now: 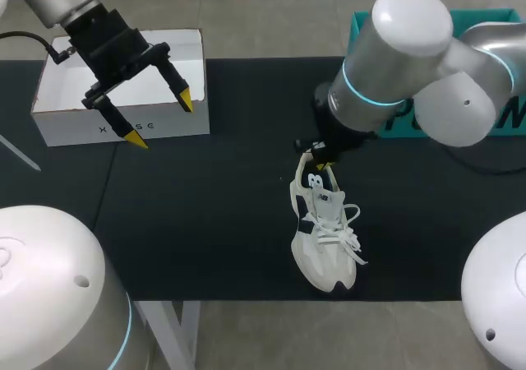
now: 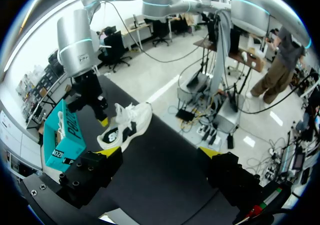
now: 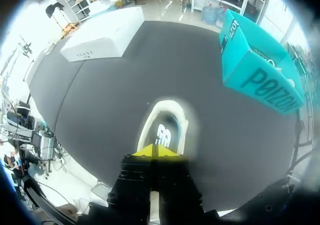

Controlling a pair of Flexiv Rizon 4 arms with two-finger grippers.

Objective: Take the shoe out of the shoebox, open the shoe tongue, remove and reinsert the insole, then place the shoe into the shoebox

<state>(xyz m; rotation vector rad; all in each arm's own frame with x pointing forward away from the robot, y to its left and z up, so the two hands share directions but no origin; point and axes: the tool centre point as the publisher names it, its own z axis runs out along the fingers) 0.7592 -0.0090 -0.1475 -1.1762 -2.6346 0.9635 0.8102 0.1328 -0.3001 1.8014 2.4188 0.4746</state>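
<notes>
While my left arm hangs over the far left of the table, its left gripper (image 1: 160, 120) stands wide open above the white cardboard shoebox (image 1: 74, 127), with nothing between its yellow-tipped fingers. One tip is over the box's interior and the other is at its near wall. From the left wrist camera I see the same wide spread of the left gripper (image 2: 159, 152), with only the black table mat (image 2: 170, 180) beneath the gap.

My right arm comes in from the right, and the right gripper (image 1: 320, 166) is down at the far end of the white sneaker (image 1: 325, 234), a lace-up shoe with dark side panels. In the right wrist view its two yellow tips (image 3: 156, 151) meet in a point just above the shoe's opening (image 3: 165, 125). They are pinched on nothing.

The sneaker is out of the box, on the black table mat (image 1: 205, 222) right of the middle. Its toe points towards my near edge and its laces face up, and it is well apart from the shoebox (image 3: 102, 35).

A teal cardboard box (image 1: 358, 25) stands at the far right of the table, behind my right arm. The left wrist camera shows that teal box (image 2: 62, 140) just beyond the right gripper (image 2: 102, 120) and the sneaker (image 2: 131, 122).
</notes>
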